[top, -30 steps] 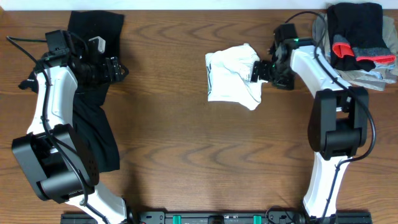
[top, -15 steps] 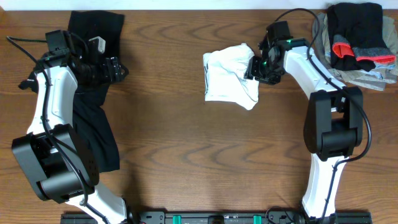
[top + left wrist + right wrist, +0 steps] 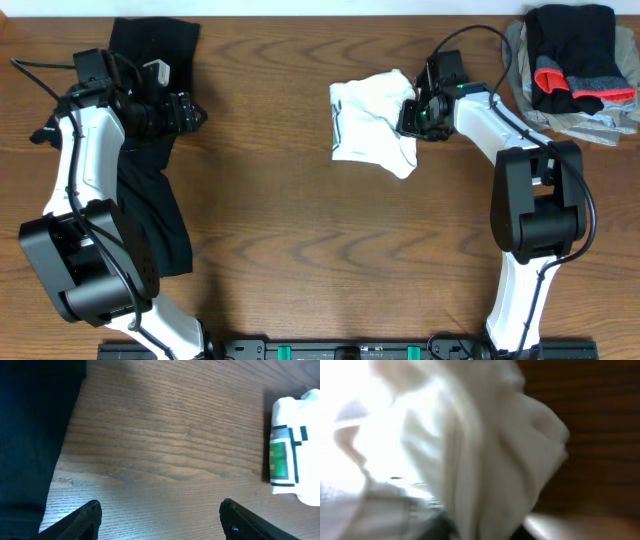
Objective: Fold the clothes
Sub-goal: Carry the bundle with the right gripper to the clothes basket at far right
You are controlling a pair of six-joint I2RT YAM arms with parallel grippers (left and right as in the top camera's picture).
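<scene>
Soft even light; white T-shirt (image 3: 470, 450) blurred, overexposed

I'm looking at a brown wood-grain desk (image 3: 280, 220). A crumpled white T-shirt (image 3: 365, 135) lies on it right of centre, toward the far edge. Through the left wrist camera I can make out a green and grey print on one fold. A long black garment (image 3: 150, 220) stretches down the left side, from the far-left corner toward the near edge, loose and uneven. In the far-right corner sits a pile of clothes (image 3: 575, 70): black pieces on top, one with a red-orange band, over grey fabric. The T-shirt and the black garment lie well apart.
</scene>
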